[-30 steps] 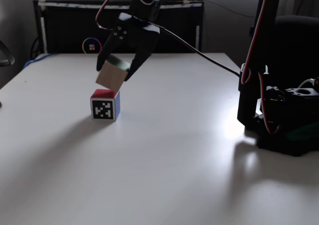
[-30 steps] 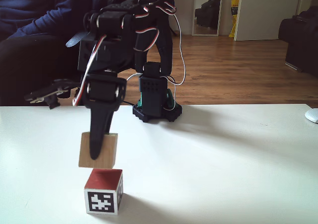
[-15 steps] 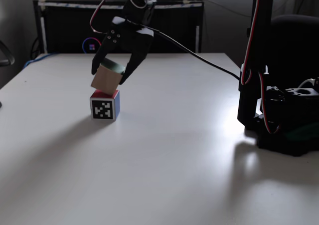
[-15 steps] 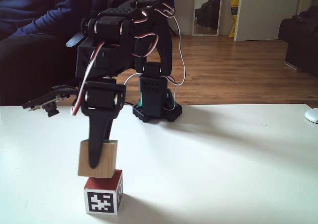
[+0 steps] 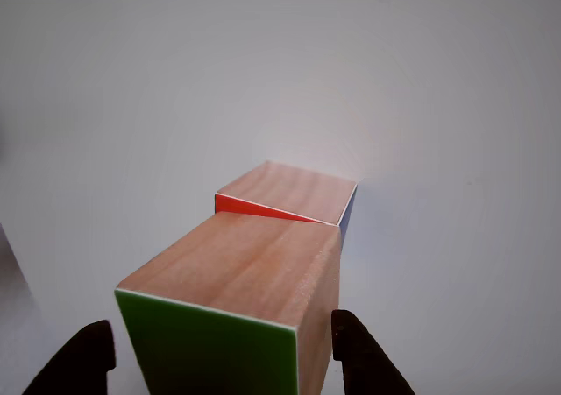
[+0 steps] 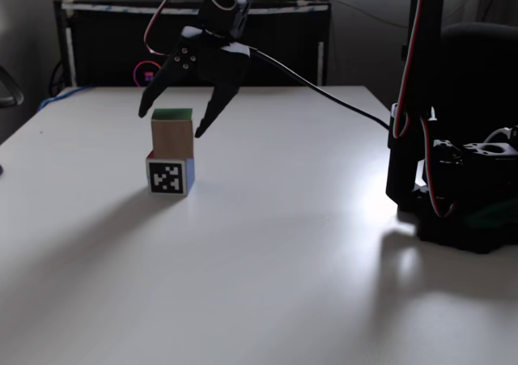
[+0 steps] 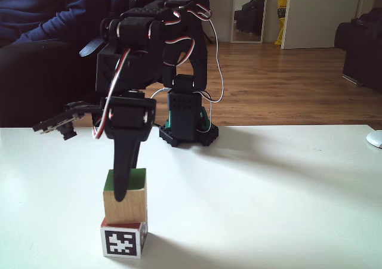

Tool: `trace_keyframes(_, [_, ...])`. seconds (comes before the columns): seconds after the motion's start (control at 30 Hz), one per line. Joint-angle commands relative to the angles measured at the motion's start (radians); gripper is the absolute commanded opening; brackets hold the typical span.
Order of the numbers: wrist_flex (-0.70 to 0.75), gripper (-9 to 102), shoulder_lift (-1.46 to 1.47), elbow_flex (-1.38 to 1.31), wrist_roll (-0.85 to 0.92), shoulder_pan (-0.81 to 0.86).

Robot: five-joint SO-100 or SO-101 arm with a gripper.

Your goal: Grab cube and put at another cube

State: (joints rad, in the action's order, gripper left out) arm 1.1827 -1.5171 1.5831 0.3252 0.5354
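The tool [image 6: 171, 120] hangs with its jaws spread wide, one finger on each side of the cube [image 6: 172, 133] and clear of it, so it has released the cube. In the other view the two dark fingertips [image 5: 83, 360] sit at the bottom edge, flanking the cube [image 5: 237, 299] with a gap showing only on the left. In a fixed view the tool [image 7: 122, 188] points down in front of the cube [image 7: 125, 198].

The cube stands upright on another cube [image 6: 170, 175], green face up, its wooden sides showing grain. From the other view the lower cube [image 5: 289, 193] shows a wooden side, a sliver of red-orange and a blue edge, and the two are turned slightly out of line. The lower cube [image 7: 124, 240] carries a black-and-white marker on its near face and rests on the white tabletop [image 6: 283, 244]. The arm's base [image 7: 186, 126] stands farther back on the tabletop, and a person in dark clothing [image 7: 36, 36] sits behind it.
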Motion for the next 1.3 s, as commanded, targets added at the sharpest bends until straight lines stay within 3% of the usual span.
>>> trace_keyframes(0.0, [0.008,39,-0.026,-0.049,0.011,-0.005])
trace_keyframes(0.2, [0.054,40,-0.156,0.018,-0.003,-0.043])
trace_keyframes(0.37, [0.028,51,-0.63,0.362,-0.017,-0.195])
trace_keyframes(0.53, [-0.06,19,-1.284,0.818,-0.1,-0.331])
trace_keyframes(0.67, [-0.1,1,-1.772,1.147,-0.133,-0.337])
trace_keyframes(1.07, [-0.21,0,-1.772,1.468,-0.213,-0.33])
trace_keyframes(1.17, [-0.141,0,-1.772,1.448,-0.272,-0.288])
trace_keyframes(1.27, [0.015,0,-1.772,1.407,-0.209,-0.282])
